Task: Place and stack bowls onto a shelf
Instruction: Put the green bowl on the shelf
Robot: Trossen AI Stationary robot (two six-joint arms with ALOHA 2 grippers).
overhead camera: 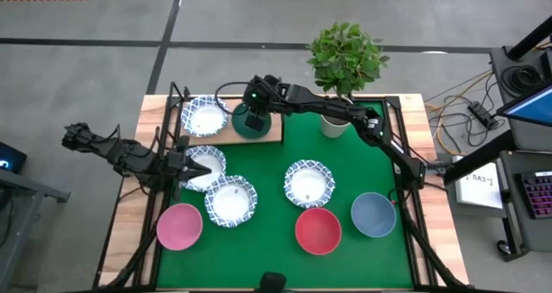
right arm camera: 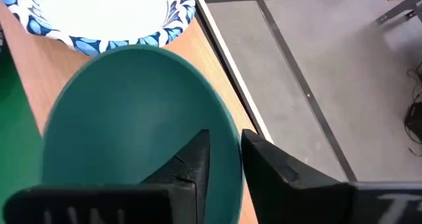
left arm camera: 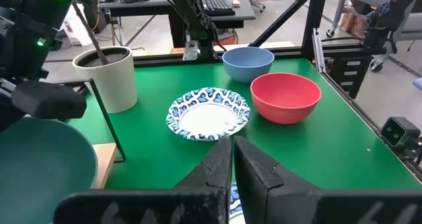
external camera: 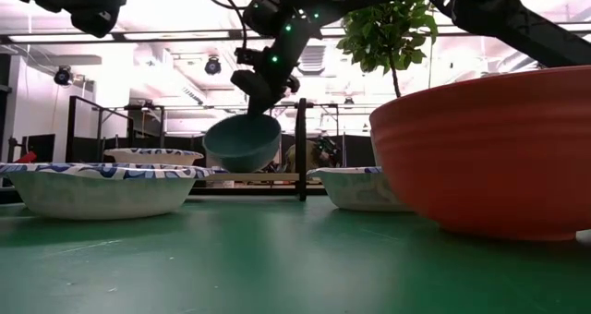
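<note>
I see the right gripper over the light wooden shelf, jaws astride the round green bowl's rim, slightly parted, grip uncertain, left gripper jaws closed, empty.

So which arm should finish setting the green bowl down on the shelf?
Right. Its hand already pinches the green bowl by the rim above the shelf; the left hand sits shut over a patterned bowl.

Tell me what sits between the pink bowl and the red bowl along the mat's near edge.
In the high view nothing lies directly between the pink bowl and the red bowl: bare green mat. A blue-rimmed white bowl sits just behind that line.
</note>
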